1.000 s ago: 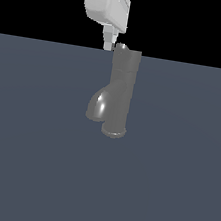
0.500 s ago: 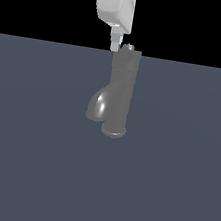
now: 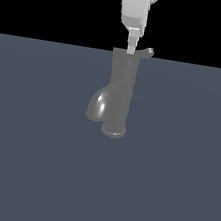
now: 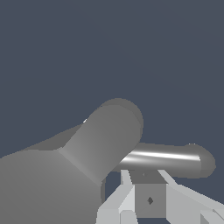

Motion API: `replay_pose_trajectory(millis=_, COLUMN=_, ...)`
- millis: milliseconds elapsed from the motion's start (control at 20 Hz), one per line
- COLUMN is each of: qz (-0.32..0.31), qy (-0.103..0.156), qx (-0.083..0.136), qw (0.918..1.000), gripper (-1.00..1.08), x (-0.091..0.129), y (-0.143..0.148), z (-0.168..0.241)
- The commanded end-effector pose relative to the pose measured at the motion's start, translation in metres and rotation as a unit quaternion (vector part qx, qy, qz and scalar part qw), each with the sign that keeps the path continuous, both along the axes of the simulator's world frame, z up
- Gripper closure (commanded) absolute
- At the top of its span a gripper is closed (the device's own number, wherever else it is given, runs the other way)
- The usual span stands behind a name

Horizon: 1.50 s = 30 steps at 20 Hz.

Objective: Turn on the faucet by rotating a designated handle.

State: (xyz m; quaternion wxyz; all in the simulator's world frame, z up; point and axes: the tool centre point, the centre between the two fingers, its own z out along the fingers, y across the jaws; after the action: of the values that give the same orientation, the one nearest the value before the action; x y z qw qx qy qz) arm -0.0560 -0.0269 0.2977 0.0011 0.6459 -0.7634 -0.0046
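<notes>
Gripper (image 3: 131, 49) of mine hangs straight above the faucet (image 3: 119, 96), its pale fingertip reaching down to the rim of the wider top cap; whether it touches the cap I cannot tell. How far my jaws are parted I also cannot tell: the exterior view shows only one narrow tip, and the wrist view shows pale finger parts (image 4: 148, 199) low in the frame with nothing visibly clamped between them. The faucet stands upright on the flat blue-grey floor (image 3: 32, 171), its flared base ring resting there and its glossy curved spout (image 3: 99, 105) bulging toward the exterior view's left. The handle (image 3: 145, 52) sticks out from the cap toward the exterior view's right, its tip turned upward, just beside my fingertip. In the wrist view the handle (image 4: 168, 159) appears as a thick grey cylinder with a rounded end, lying close beyond my fingers, partly hiding the spout, a bright horizontal bar. Floor around the faucet lies open on every side.
</notes>
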Motion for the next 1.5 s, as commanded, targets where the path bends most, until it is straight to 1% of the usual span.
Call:
replay_pose_trajectory(millis=0, qz=0.0, qy=-0.001, qx=0.002, qw=1.0, gripper=1.08, x=0.0, y=0.0, z=0.0)
replay_pose_trajectory(millis=1450, qz=-0.038, qy=-0.004, qx=-0.003, qw=0.9993, gripper=1.08, x=0.056, y=-0.075, z=0.0)
